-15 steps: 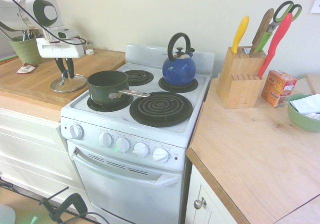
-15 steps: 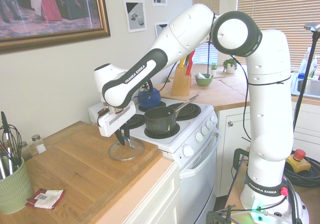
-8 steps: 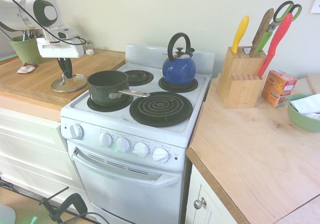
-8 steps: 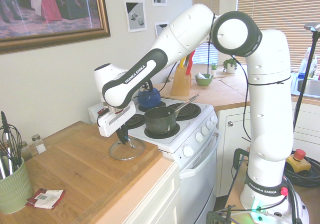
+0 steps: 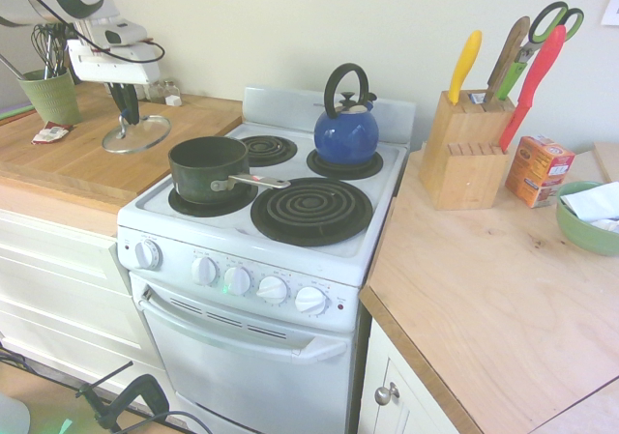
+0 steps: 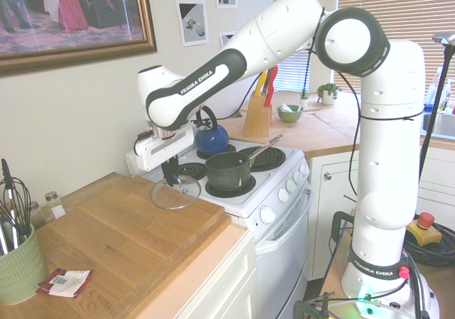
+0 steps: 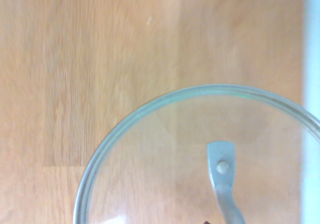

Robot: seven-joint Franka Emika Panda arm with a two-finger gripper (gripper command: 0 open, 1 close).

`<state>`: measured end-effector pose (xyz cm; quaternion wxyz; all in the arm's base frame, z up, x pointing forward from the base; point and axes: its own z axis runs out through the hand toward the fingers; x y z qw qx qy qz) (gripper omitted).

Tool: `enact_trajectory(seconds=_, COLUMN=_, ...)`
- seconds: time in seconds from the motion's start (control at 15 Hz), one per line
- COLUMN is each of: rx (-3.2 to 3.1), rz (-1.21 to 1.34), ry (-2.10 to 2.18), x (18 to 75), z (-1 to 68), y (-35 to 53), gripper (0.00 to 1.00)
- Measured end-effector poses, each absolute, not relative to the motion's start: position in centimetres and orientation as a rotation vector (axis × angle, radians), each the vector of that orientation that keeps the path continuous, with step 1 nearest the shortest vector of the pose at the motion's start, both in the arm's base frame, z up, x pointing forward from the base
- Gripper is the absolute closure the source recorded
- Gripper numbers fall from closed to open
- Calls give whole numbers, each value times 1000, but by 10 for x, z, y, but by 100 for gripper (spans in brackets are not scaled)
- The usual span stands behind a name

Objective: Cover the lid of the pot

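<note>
Second exterior view: arm [image 6: 213, 77] lettered "FRANKA EMIKA", jaws clenched on the lid [image 6: 175, 192] above the counter [image 6: 121, 241].

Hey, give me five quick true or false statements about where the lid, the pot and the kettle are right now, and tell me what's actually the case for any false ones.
1. The glass lid hangs in the air above the wooden counter. True.
2. The fingers are shut on the lid's knob. True.
3. The pot is already covered. False: it stands open on the front burner.
4. The blue kettle sits on the same burner as the pot. False: it is on a rear burner.
5. The pot's handle points toward the large front burner. True.
</note>
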<state>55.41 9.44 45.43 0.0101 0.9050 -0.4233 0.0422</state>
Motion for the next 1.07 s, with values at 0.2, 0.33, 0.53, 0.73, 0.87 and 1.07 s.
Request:
enact_trajectory(seconds=0.2, rx=2800, rz=138, ry=-1458, x=550, z=484, y=62, gripper=100)
enact_trajectory(seconds=0.33, rx=2771, rz=136, ry=-1566, x=547, z=497, y=31, gripper=100)
enact_trajectory(seconds=0.53, rx=2725, rz=115, ry=-1703, x=544, z=503, y=-24, gripper=100)
enact_trajectory(seconds=0.73, rx=2681, rz=84, ry=-1809, x=538, z=497, y=-74, gripper=100)
enact_trajectory(seconds=0.87, rx=2658, rz=68, ry=-1849, x=533, z=493, y=-96, gripper=100)
enact_trajectory(seconds=1.07, rx=2630, rz=38, ry=-1883, x=524, z=477, y=-117, gripper=100)
